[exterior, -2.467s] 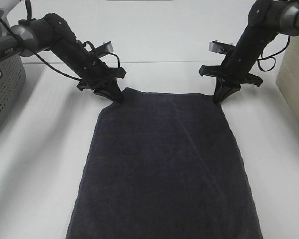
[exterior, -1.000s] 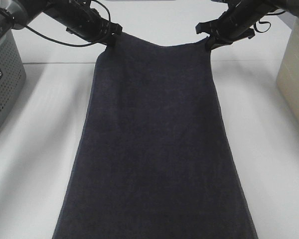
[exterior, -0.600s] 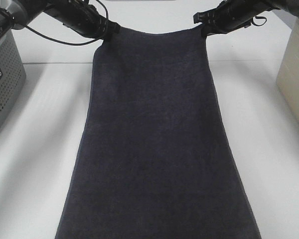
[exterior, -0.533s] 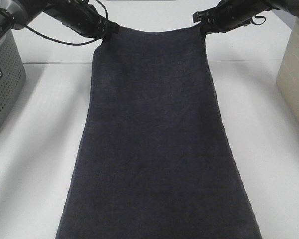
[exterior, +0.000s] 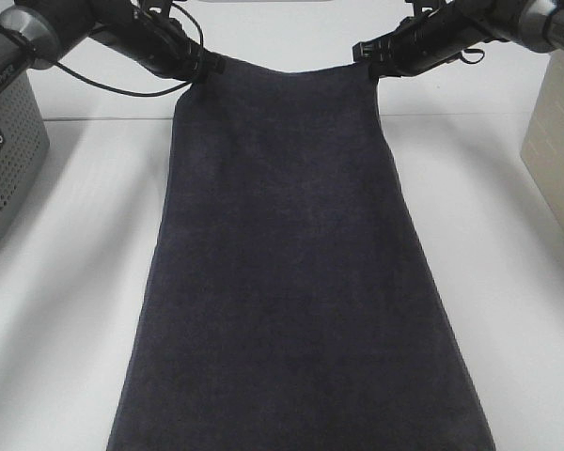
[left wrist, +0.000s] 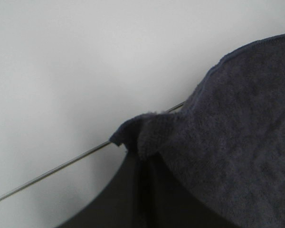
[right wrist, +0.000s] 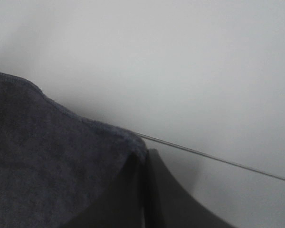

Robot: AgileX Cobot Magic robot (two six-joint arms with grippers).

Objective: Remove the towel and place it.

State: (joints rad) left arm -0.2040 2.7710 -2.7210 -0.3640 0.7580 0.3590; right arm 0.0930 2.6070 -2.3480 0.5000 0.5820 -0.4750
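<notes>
Both end effectors are clamped tight on the upper corners of the towel [exterior: 291, 282]. The left end effector [exterior: 205, 68] sits at the upper left of the high view, pinching the towel's left top corner; the right end effector [exterior: 368, 58] sits at the upper right, pinching the other top corner. Between them the top edge sags in a shallow curve.

From up close, the left end effector [left wrist: 141, 159] has its dark fingers pressed together with a bunched fold of fabric [left wrist: 228, 142] caught between them, a little tuft of the corner sticking out past the grip. On the other arm, the right end effector [right wrist: 145, 164] shows the same closed pair of fingers, with the towel's hemmed edge [right wrist: 52, 161] running down into them.

Held up by its top, the towel spreads as one broad, very dark sheet down the middle of the high view, widening toward the bottom edge, where it runs out of frame. Its lower part rests on the white tabletop [exterior: 66, 263]. A grey perforated basket [exterior: 5, 160] stands at the left edge, well apart from the cloth, and a pale beige box [exterior: 555, 141] stands at the right edge.
</notes>
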